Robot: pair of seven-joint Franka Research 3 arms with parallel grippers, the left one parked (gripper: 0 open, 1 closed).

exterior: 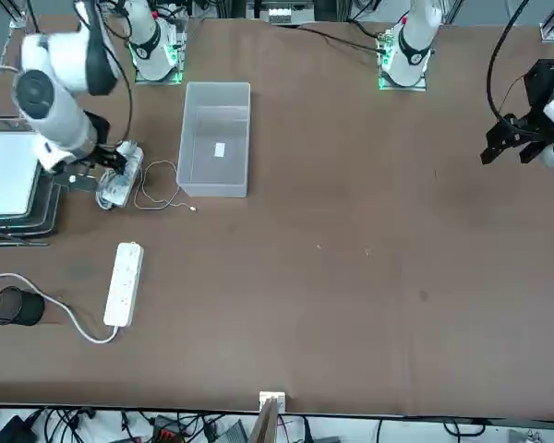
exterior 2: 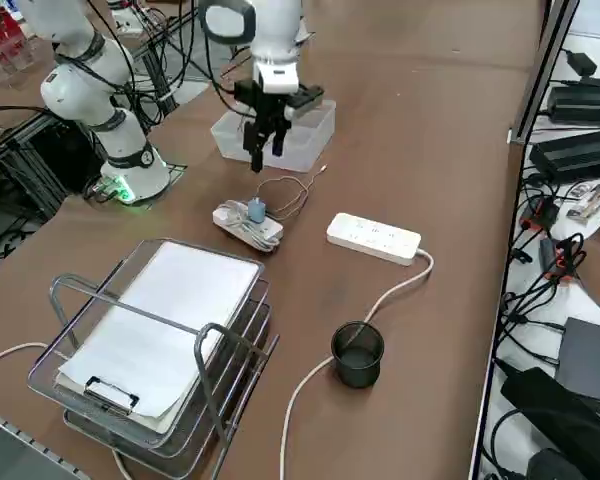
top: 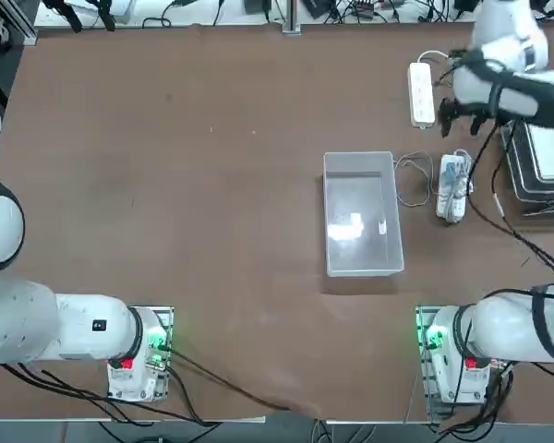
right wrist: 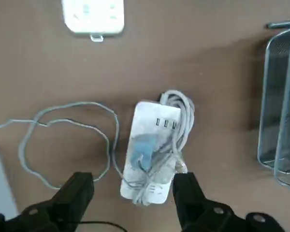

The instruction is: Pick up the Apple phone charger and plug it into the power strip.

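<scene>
Overhead: my right pincer hangs between the power strip and the shorter strip with bundled cord.

Side camera: fingers point down, spread wide, holding nothing, above that shorter strip.

Wrist camera shows the Apple phone charger, a pale cube lying on the shorter strip directly beneath the open fingers, thin cable looping beside it. I would descend squarely and pinch the cube only, clear of the cords.
</scene>
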